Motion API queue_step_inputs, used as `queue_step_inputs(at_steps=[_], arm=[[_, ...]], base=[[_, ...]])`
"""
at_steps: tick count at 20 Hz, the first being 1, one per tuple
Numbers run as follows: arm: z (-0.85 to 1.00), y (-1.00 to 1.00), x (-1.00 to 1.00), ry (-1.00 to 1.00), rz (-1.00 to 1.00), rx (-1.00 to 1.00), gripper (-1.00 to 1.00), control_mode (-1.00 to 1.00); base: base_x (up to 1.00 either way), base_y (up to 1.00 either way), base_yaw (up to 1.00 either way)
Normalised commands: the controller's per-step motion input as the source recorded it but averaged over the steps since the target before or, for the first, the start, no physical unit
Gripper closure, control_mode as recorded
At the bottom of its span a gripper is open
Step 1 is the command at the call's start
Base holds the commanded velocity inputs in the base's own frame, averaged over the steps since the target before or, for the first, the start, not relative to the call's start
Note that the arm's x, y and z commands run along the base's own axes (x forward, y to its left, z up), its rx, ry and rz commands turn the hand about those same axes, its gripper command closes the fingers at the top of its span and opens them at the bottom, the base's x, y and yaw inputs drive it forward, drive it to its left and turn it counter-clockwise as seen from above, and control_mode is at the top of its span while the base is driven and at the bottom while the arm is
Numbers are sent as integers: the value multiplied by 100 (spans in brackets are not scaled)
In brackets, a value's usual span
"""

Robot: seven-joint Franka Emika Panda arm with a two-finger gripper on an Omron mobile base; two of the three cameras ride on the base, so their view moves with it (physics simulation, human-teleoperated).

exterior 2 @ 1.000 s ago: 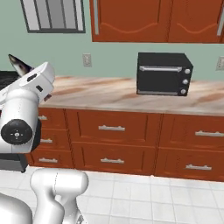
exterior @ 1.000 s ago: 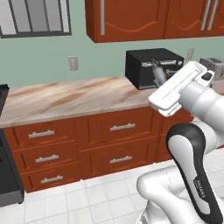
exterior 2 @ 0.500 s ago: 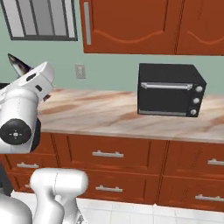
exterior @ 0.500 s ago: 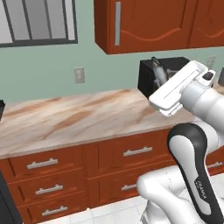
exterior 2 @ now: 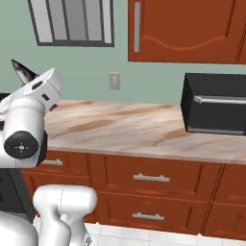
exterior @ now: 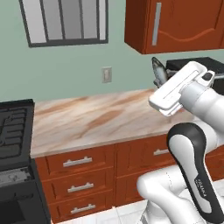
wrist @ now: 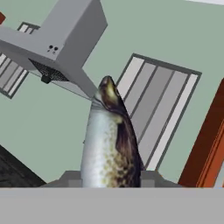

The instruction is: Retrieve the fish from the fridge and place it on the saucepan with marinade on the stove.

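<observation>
My gripper is shut on the fish, a slender silver-grey fish with a dark mottled back that points away from the hand. In the left base view the fish sticks up from the raised gripper, high above the marble counter. Seen from the right base camera, the fish juts up to the left of the hand. The stove, black with dark grates, stands at the left end of the counter. The saucepan with marinade and the fridge are out of view.
A marble counter over red-brown drawers runs right of the stove. A black countertop oven sits at its right end. Wall cabinets hang above it. A window and a grey range hood are on the wall.
The whole picture has shifted right, so the base has driven left along the counter. The stove has come into the left base view. The arm keeps its pose with the fish.
</observation>
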Motion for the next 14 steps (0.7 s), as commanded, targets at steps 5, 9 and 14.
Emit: queue_step_inputs(at_steps=[5, 9, 14], arm=[[0, 0, 0, 0, 0, 0, 100, 100], [0, 0, 0, 0, 0, 0, 100, 100], [0, 0, 0, 0, 0, 0, 100, 100]], base=[[-17, 100, 9], [-1, 100, 6], [0, 100, 5]])
